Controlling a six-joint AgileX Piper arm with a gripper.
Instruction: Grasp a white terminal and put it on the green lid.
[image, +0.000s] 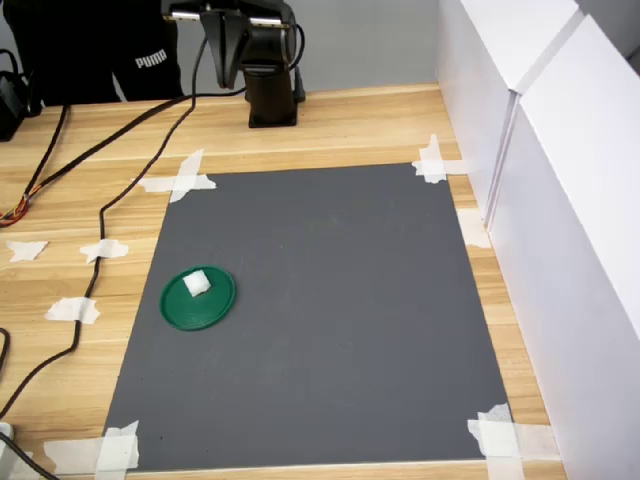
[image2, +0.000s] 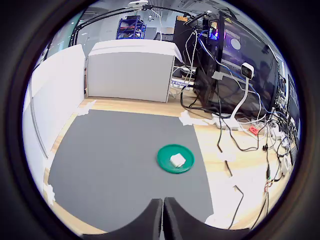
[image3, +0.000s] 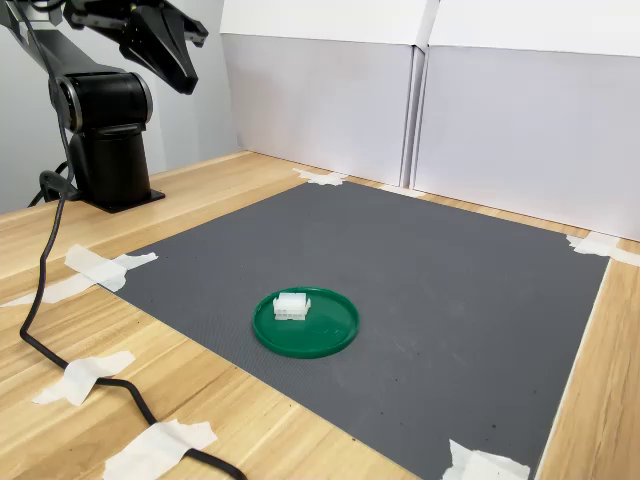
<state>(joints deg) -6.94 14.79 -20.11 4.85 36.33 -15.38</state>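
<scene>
Terminal already on the lid.
The white terminal (image2: 177, 160) sits on the green lid (image2: 164, 159), toward one o'clock from the gripper (image2: 163, 218), seemingly closed and empty.

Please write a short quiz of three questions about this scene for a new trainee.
1. True or false: the white terminal lies on the green lid.
2. The pincer in the wrist view looks: A) shut and empty, B) shut on the terminal, C) wide open.
3. Fill in: the lid rests on the dark grey ____, taped at its corners.

Key: 1 true; 2 A; 3 mat.
</scene>
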